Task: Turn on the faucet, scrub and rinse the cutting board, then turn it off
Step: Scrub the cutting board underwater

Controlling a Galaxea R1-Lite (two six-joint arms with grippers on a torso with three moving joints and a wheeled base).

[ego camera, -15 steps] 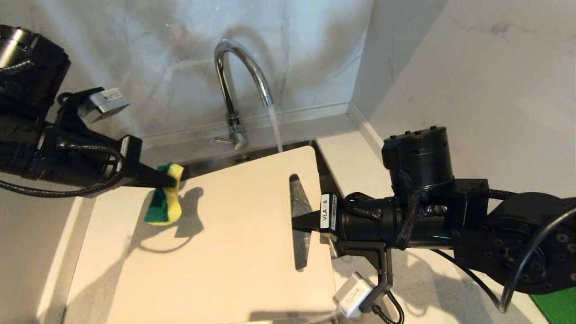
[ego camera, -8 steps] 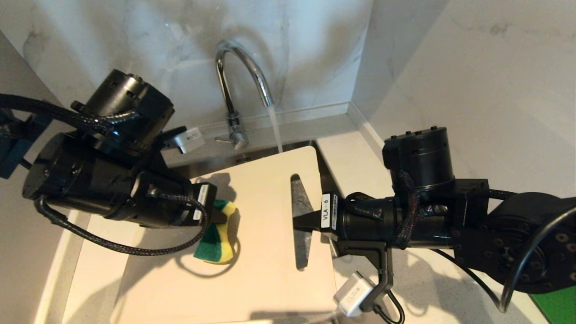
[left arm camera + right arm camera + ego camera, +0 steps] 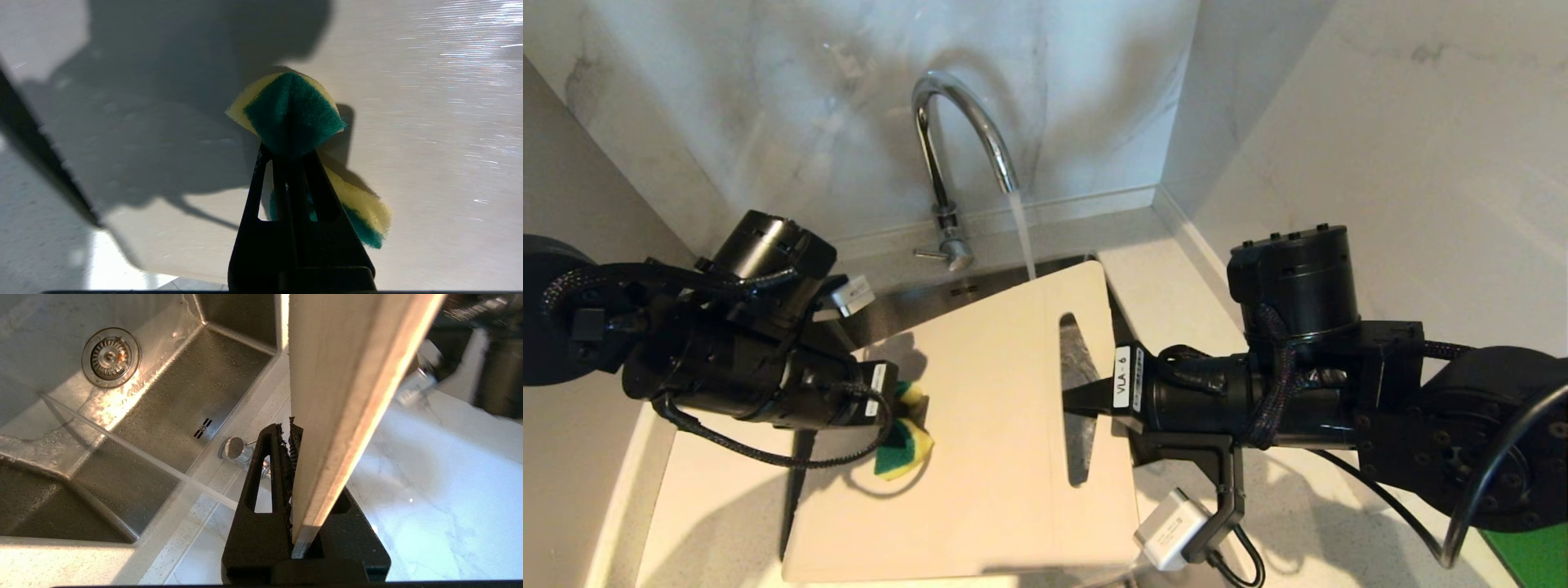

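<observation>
Over the sink [image 3: 171, 400], the right gripper [image 3: 1072, 400] reaches in level, clamped on the cutting board [image 3: 996, 425] at its slot, board lengthwise toward the running faucet [image 3: 956, 147]. Left gripper [image 3: 894, 408] angles down, pinching a sponge [image 3: 903, 445] against the board.

Faucet [image 3: 956, 139]: chrome gooseneck, upright behind sink [image 3: 171, 400], water running from spout. Cutting board [image 3: 988, 425]: pale beige, rounded corners, slanted handle slot, tilted over sink, far edge clear of stream.

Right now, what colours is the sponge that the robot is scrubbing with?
The sponge is green and yellow, clearest in the left wrist view.
</observation>
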